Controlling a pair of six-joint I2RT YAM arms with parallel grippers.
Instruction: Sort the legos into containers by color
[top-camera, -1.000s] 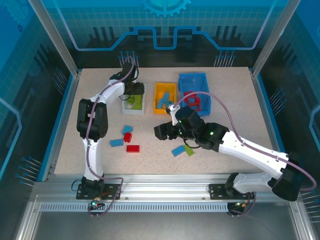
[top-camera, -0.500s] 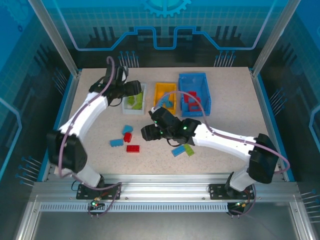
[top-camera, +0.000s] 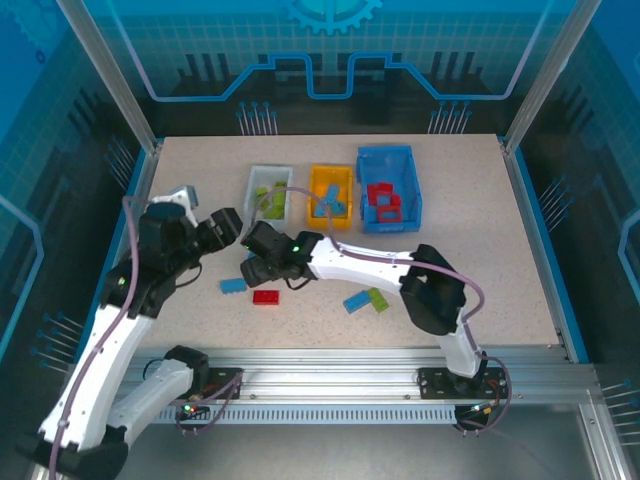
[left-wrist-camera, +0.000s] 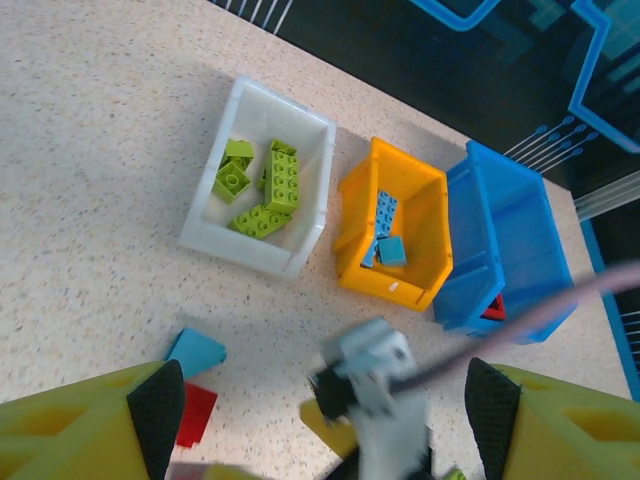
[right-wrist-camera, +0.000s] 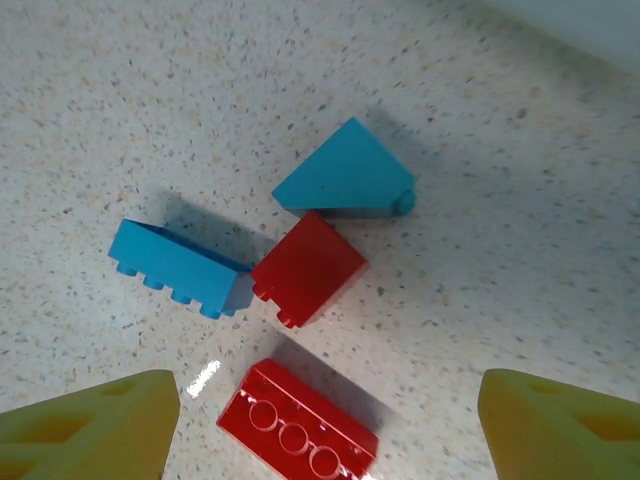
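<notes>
Right gripper is pictured spread wide either side of a red studded brick; left gripper, likewise spread and apparently empty, is seen with the white bin ahead of it

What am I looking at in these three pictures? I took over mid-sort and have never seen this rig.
A left arm and a right arm are bolted at a table's near edge. The overhead picture shows both. The other two come from a camera on each wrist, with its yellow fingers at the bottom corners. At the back, a white bin holds green bricks, an orange bin blue bricks, a blue bin red bricks. Below the right claw lie a loose blue pair and a loose red pair. A blue brick and a green brick lie further right. Both it and the left claw are open, holding nothing.
</notes>
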